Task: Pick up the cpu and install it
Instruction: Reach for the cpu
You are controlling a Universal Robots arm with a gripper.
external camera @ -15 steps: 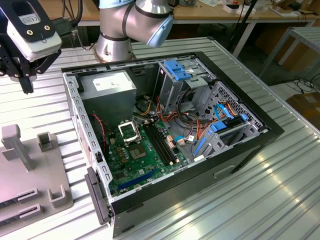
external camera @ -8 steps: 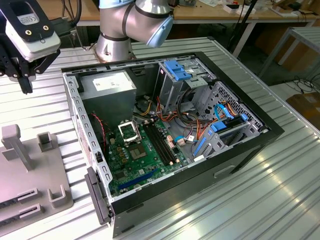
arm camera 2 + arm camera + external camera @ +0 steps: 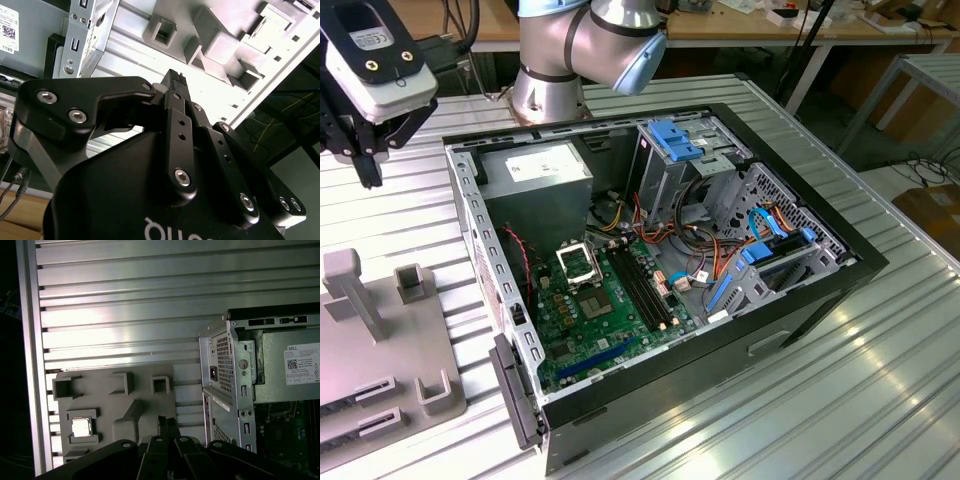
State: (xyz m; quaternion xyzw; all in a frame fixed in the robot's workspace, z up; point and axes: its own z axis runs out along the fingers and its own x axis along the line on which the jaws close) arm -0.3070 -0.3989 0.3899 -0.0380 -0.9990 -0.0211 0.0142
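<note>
The cpu (image 3: 81, 427), a small silver square with a thin green rim, lies flat in a recess of the grey holder plate (image 3: 107, 400) on the table, beside the computer case. My gripper (image 3: 167, 422) hangs above the holder plate, off to one side of the cpu, shut with nothing between its fingers. In the exterior view the gripper (image 3: 366, 165) is high at the far left, outside the open case (image 3: 800, 300). The silver socket frame (image 3: 578, 262) sits on the green motherboard (image 3: 605, 335) inside the case. The second wrist view shows the fingertips (image 3: 173, 79) pressed together over the grey plate (image 3: 220, 42).
The holder plate (image 3: 390, 360) carries upright posts and blocks at the exterior view's left. The case holds a grey power supply (image 3: 535, 165), blue drive brackets (image 3: 675, 140) and loose cables (image 3: 705, 250). The arm's base (image 3: 555, 60) stands behind the case. The slatted metal table (image 3: 880, 400) stretches around it.
</note>
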